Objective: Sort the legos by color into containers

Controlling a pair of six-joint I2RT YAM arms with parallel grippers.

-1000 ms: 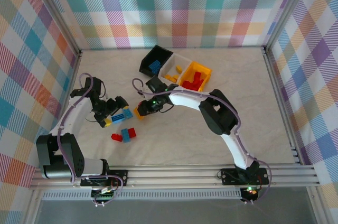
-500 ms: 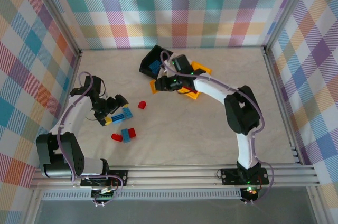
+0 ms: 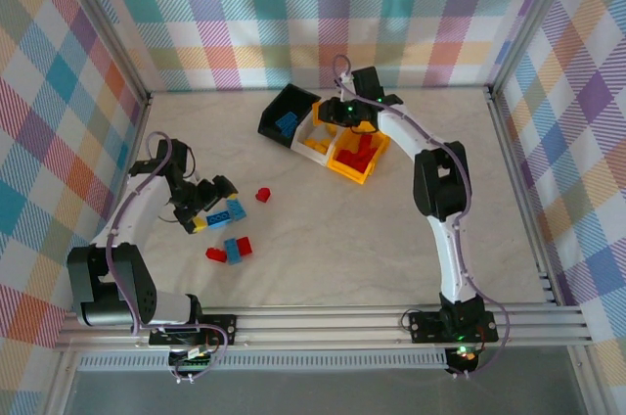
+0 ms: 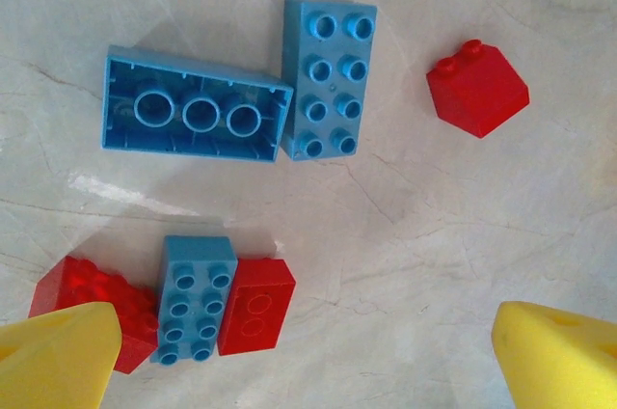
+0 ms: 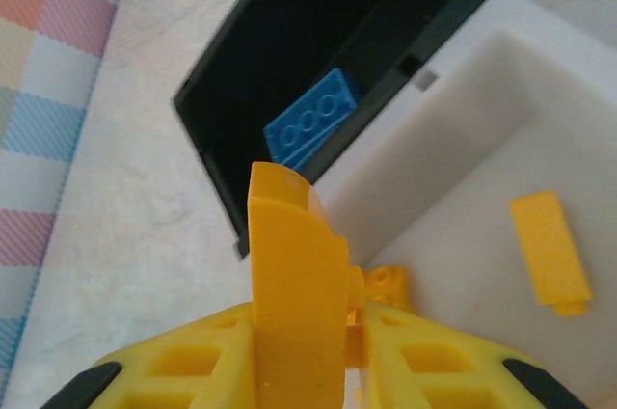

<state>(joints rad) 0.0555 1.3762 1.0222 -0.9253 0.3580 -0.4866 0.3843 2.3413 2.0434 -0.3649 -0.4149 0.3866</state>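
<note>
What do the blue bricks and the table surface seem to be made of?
Blue bricks: likely hard moulded plastic, smooth, slightly glossy; studs and hollow tubes underneath suggest it. Table: pale marble-look surface with thin veins and soft glare, perhaps laminate; real stone cannot be excluded.

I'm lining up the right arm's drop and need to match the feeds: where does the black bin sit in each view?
Top external: the black bin is upper centre, at the left end of the joined row.
Right wrist: the black bin is upper centre, beyond the yellow brick held in the right gripper.
Shared landmark: the blue brick lying inside it; on the wrist feed, that blue brick is near its lower wall.
</note>
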